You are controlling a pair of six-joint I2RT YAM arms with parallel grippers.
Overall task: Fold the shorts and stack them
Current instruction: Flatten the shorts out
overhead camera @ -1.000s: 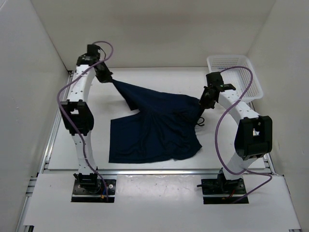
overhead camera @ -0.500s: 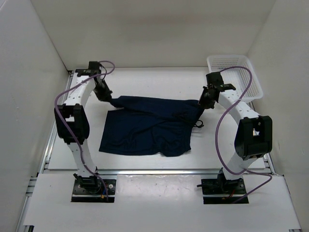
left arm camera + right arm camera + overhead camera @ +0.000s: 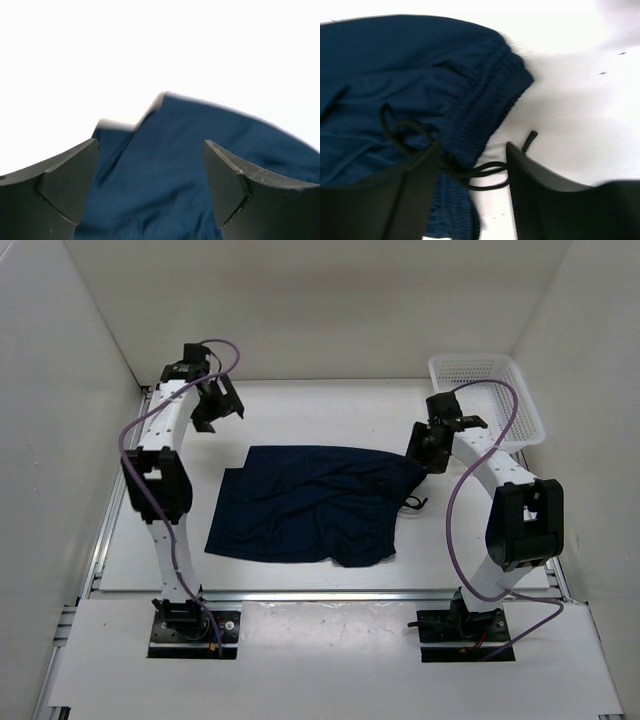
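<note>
The dark navy shorts (image 3: pixel 310 502) lie spread on the white table (image 3: pixel 330 415), waistband to the right, with some folds near their front edge. My left gripper (image 3: pixel 215 405) hangs open above and behind their far left corner. In the left wrist view the gripper (image 3: pixel 150 145) stands wide apart with the shorts (image 3: pixel 170 170) lying below it, nothing held. My right gripper (image 3: pixel 425 450) is open at the waistband (image 3: pixel 485 95). In the right wrist view the gripper (image 3: pixel 472 147) straddles the waistband's edge and a loop of the thin drawstring (image 3: pixel 487 172) without pinching either.
A white perforated basket (image 3: pixel 487 398) stands at the back right corner. White walls close in the table on the left, back and right. A metal rail (image 3: pixel 330 595) runs along the table's near edge, just beyond the arm bases.
Both grippers have opened and let go of the shorts, which dropped from a stretched, lifted hold to lie flat. The left gripper has pulled back toward the far left.
</note>
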